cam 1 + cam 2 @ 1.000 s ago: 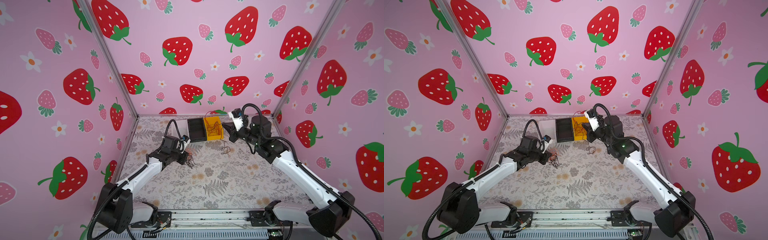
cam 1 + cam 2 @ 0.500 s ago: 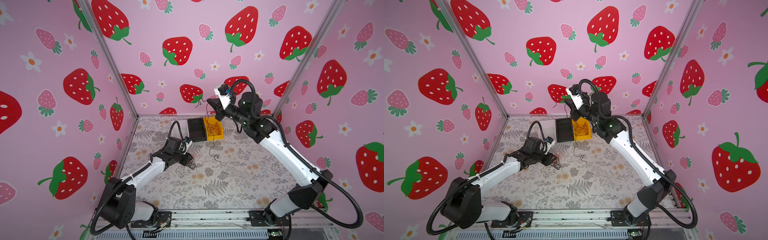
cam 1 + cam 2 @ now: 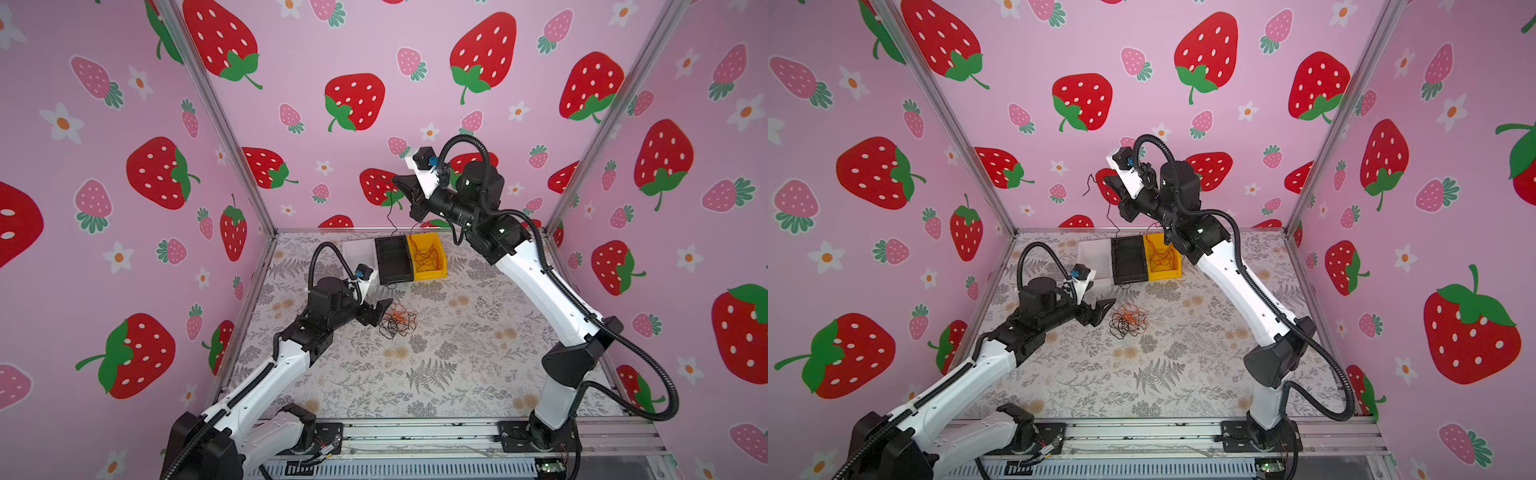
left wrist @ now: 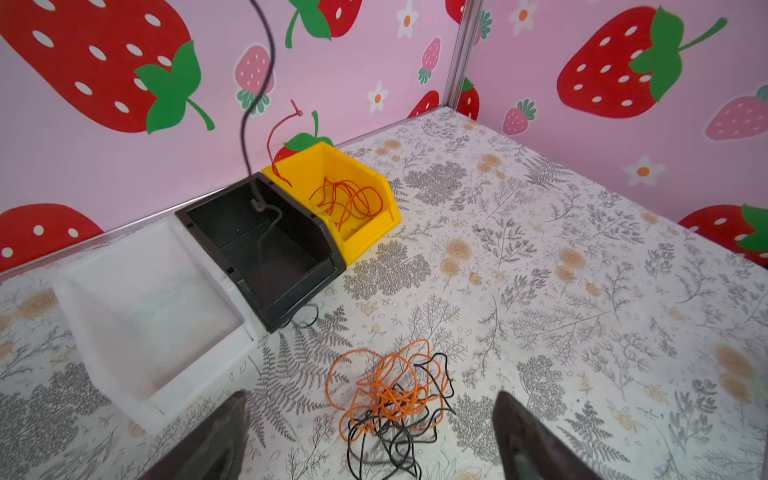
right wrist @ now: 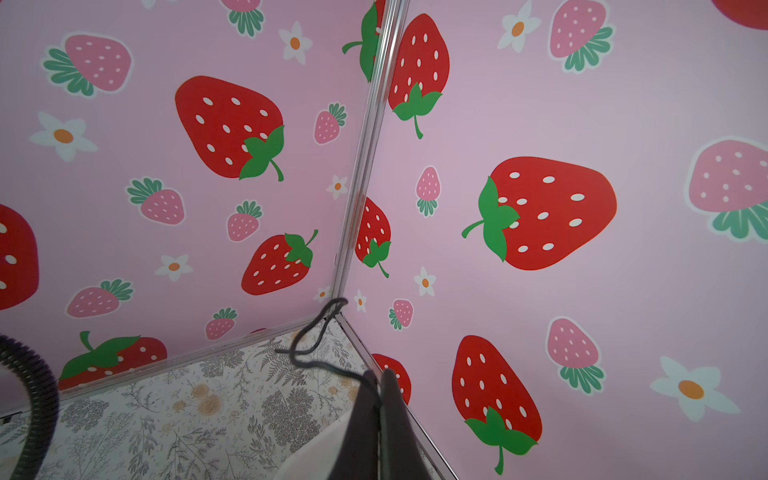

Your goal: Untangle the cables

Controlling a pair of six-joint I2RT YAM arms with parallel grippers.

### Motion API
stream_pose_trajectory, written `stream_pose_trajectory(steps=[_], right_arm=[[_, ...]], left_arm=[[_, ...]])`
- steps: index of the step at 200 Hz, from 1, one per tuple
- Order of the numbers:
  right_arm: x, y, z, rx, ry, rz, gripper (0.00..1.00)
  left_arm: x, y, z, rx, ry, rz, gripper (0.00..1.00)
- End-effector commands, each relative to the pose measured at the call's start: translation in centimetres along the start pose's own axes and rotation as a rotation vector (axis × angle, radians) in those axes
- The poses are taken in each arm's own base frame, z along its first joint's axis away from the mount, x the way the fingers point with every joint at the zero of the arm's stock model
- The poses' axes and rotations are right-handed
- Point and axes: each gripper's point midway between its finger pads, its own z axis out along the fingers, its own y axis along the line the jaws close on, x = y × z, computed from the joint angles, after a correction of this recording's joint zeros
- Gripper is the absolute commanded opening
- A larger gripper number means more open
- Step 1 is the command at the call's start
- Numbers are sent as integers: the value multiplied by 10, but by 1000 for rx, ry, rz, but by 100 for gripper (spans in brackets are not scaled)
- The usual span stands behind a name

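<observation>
Hanging from the closed right pincer (image 3: 397,181), one black cable (image 4: 244,129) reaches into the black bin (image 4: 328,245) and may catch its rim. The empty, wide-open left pincer (image 3: 379,312) hovers beside the tangle (image 4: 390,399) on the counter (image 4: 540,291).

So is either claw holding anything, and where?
The right gripper pinches a thin black cable near one end; the rest dangles into the black plastic bin. The left gripper is open, empty.
</observation>
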Motion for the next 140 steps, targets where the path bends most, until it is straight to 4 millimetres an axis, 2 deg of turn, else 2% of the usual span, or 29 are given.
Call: stream_pose_trajectory(steps=[1,36,79,95,112,140], right_arm=[[-12,11,-1,-45,-22,-26,0],[-21,18,-1,-79,-45,-4,0],[-26,32,-6,-111,-35,-4,0],[-27,35,-10,-116,-29,-6,0],[-29,34,-15,-103,-25,-9,0],[-33,32,-23,-83,-41,-4,0]], left_arm=[[-35,25,13,-121,-119,57,99],[-54,45,41,-185,-187,76,99],[-71,48,58,-168,-311,53,99],[-76,36,63,-93,-324,75,86],[-78,27,64,-42,-318,91,52],[-83,28,58,-55,-336,90,21]])
